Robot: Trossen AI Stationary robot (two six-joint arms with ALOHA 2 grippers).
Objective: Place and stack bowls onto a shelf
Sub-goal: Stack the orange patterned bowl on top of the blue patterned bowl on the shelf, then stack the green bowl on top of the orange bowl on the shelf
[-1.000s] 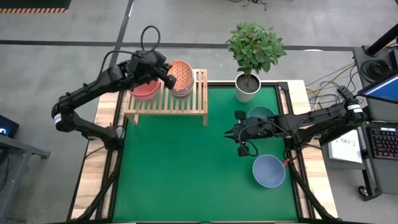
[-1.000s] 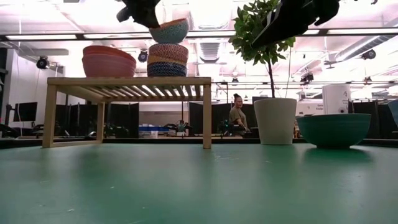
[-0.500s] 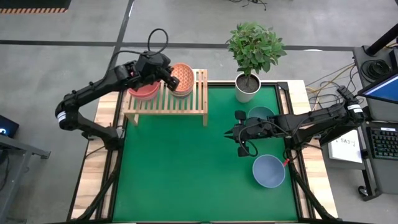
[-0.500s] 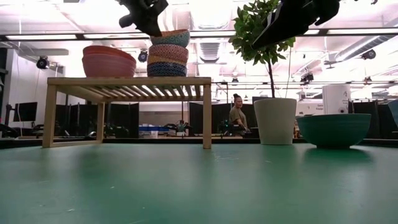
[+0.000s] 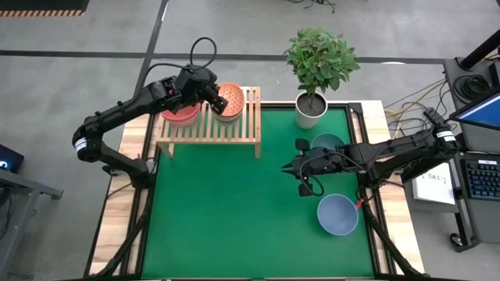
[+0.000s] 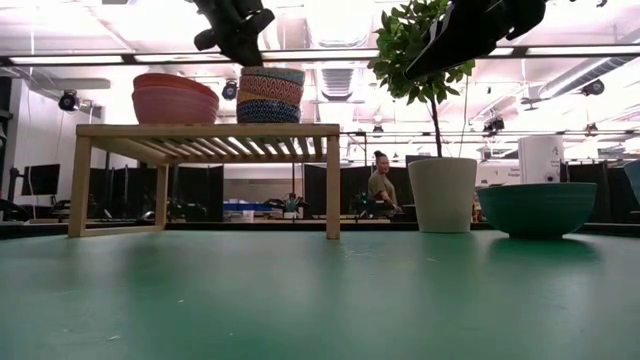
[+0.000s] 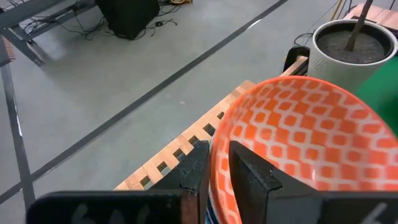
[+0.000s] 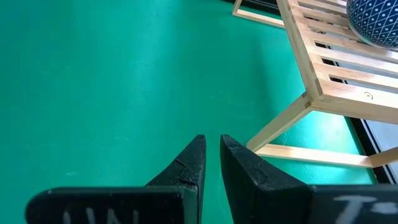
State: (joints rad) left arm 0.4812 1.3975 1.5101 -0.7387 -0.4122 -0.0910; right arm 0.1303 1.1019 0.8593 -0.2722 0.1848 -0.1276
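My left gripper is over the light-wood shelf, shut on an orange patterned bowl. That bowl sits as the top of a stack of patterned bowls on the slats. A stack of pink and red bowls rests on the shelf's left part. The dark teal bowl and the larger slate-blue bowl stand on the green table at the right. My right gripper hovers shut above the table, left of the teal bowl, holding nothing. My left gripper pinches the orange patterned bowl by its rim, one finger inside the bowl and one finger outside. It comes from above, slanting in from the table's left. The bowl sits level, nested in the stack on the shelf.
A white plant pot with a leafy plant stands at the table's far edge, right of the shelf. The shelf's right part has bare slats. A person stands in the room beyond the table.
My left gripper has moved down with the orange patterned bowl. The bowl hung tilted above the patterned stack; now it sits level, nested into the top of the stack.
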